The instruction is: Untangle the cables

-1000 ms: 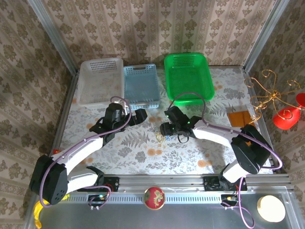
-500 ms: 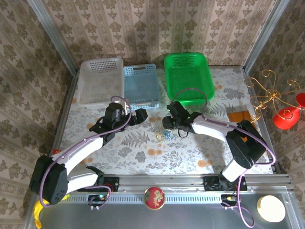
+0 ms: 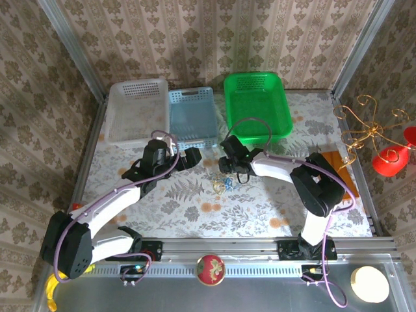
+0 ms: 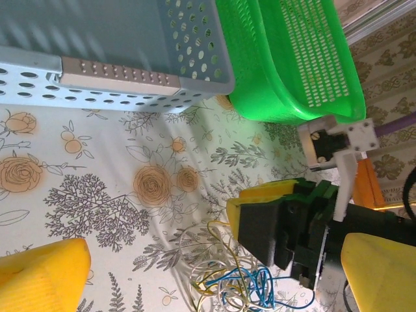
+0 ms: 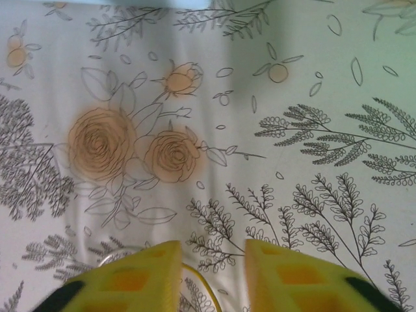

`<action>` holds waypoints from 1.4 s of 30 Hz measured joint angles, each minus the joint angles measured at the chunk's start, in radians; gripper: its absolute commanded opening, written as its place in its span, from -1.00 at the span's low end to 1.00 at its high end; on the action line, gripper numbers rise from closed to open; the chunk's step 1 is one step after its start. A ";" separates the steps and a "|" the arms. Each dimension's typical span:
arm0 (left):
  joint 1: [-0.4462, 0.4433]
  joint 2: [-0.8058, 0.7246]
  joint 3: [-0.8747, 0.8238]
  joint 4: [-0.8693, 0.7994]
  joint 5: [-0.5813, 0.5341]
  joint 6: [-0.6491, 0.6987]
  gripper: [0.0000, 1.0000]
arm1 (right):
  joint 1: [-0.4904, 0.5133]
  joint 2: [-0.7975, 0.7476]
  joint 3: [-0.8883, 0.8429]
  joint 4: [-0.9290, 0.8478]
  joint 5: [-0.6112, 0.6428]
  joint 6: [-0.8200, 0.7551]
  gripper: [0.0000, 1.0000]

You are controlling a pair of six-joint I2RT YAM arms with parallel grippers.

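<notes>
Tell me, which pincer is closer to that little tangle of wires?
The right pincer: it sits right at the far edge of the cables. The left pincer hangs further off, to their left.

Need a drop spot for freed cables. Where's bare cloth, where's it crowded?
Free: the cloth between the cables and the near rail; the corner right of the green basket; the strip left of the left arm, before the white basket. Crowded: around the cables, before the blue basket.
</notes>
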 measured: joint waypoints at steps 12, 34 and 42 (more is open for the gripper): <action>0.000 0.000 0.006 0.002 0.010 0.008 1.00 | 0.000 -0.108 0.008 -0.042 0.008 -0.032 -1.00; -0.017 0.031 -0.036 0.228 0.227 0.298 0.46 | 0.001 -0.465 0.008 -0.057 -0.127 0.019 -1.00; -0.093 0.108 -0.025 0.264 0.275 0.379 0.40 | 0.001 -0.490 0.008 -0.057 -0.166 0.048 -1.00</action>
